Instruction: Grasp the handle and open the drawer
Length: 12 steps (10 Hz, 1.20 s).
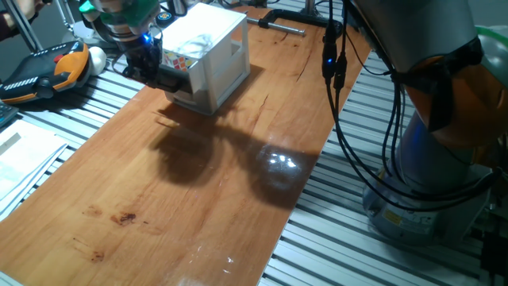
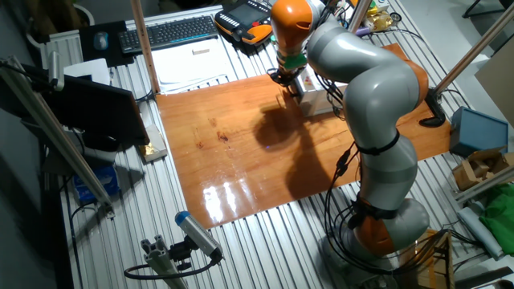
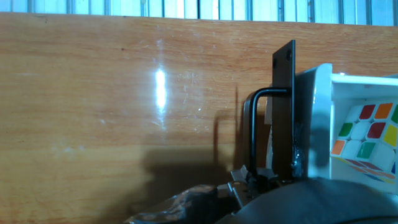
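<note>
The white cabinet [image 1: 218, 48] stands at the far end of the wooden table [image 1: 198, 199]. Its white tray-like drawer [image 3: 320, 118] has a dark front plate and sticks out a little toward my gripper. A Rubik's cube [image 3: 367, 134] lies in it and also shows in one fixed view [image 1: 178, 59]. The dark handle [image 3: 254, 134] is a thin bent bar on the front plate. My gripper [image 3: 252, 180] is shut on the handle's lower end. It sits at the cabinet's front in both fixed views [image 1: 159, 75] [image 2: 287, 78]. No second drawer shows.
A black clamp [image 1: 278, 20] lies behind the cabinet. An orange and black device [image 1: 48, 67] and a white ball [image 1: 97, 57] sit left of the table. Cables [image 1: 337, 79] hang off the arm at the right edge. A keyboard [image 2: 169, 32] lies beyond the table.
</note>
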{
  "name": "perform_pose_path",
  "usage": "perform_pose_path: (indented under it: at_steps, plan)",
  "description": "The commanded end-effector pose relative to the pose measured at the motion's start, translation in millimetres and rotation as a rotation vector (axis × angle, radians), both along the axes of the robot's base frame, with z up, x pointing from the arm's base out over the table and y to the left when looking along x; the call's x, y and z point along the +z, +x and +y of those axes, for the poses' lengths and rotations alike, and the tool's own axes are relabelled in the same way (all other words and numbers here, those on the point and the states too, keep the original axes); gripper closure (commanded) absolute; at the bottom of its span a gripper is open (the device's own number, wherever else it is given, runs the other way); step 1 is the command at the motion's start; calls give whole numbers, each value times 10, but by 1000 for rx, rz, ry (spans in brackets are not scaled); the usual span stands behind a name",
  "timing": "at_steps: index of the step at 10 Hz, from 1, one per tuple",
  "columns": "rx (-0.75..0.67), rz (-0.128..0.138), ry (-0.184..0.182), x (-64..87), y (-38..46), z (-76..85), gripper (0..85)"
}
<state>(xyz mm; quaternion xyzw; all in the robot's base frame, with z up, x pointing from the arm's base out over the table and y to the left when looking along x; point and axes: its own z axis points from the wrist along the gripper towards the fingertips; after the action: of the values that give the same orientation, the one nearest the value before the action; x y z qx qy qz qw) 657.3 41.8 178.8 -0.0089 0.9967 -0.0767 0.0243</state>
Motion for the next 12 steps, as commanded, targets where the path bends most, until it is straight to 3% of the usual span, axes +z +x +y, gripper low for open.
perform_pose_path:
  at_steps: [1, 12]
  plan:
    - [-2, 0, -1, 10, -1, 13, 843]
    - [-2, -7, -7, 14, -10, 178, 843]
